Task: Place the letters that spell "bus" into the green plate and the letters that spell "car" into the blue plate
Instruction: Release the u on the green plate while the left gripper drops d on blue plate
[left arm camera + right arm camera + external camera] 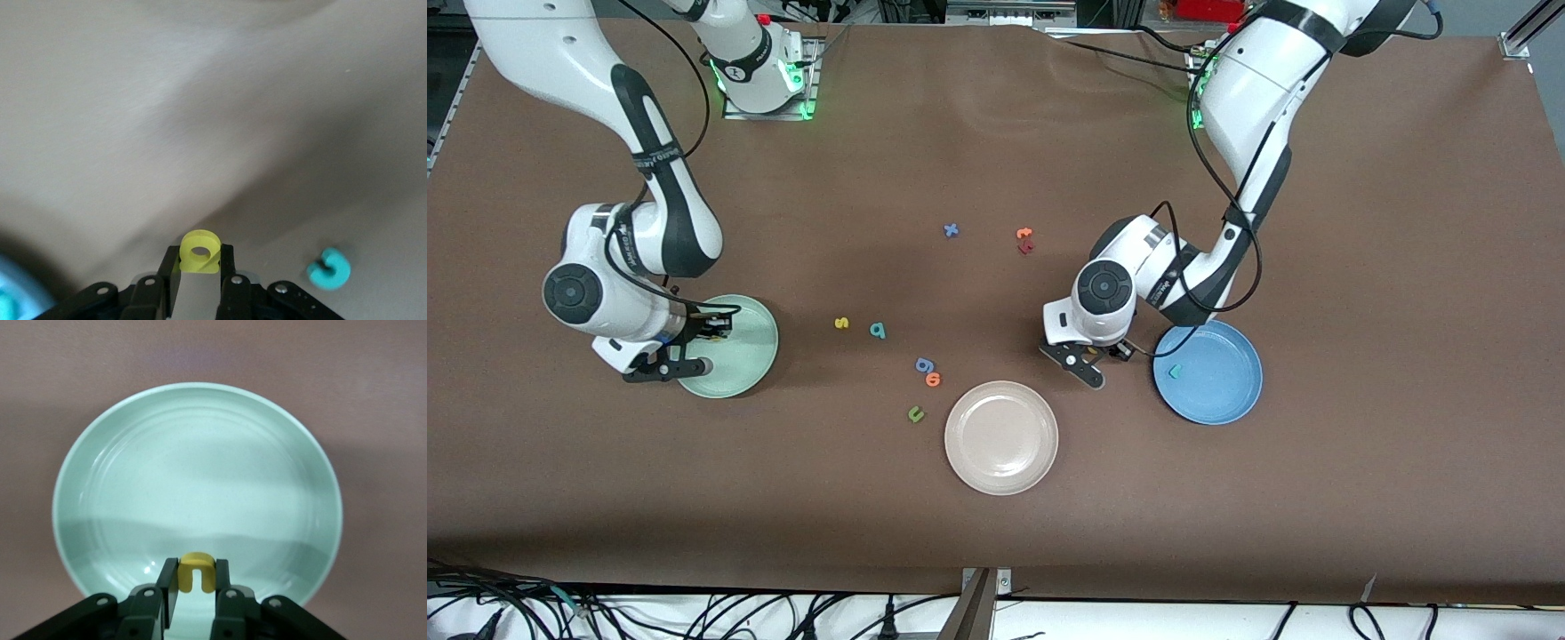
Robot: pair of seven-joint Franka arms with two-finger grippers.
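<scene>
My right gripper (pixel 713 342) hangs over the green plate (pixel 760 356), shut on the yellow u (pixel 197 572); the plate (pixel 200 473) is bare under it. My left gripper (pixel 1092 372) is low at the table between the beige plate and the blue plate (pixel 1227 391), shut on the yellow a (pixel 199 252). A teal c (pixel 329 269) lies on the cloth close beside it. One teal letter (pixel 1176 371) lies in the blue plate. The yellow s (pixel 841 323) and teal b (pixel 878 331) lie mid-table.
A beige plate (pixel 1001 437) sits nearest the front camera. A blue g (pixel 925 364), an orange letter (pixel 934 380) and a green u (pixel 915 413) lie beside it. A blue x (pixel 951 230), an orange t (pixel 1024 233) and a dark red letter (pixel 1025 247) lie nearer the robots' bases.
</scene>
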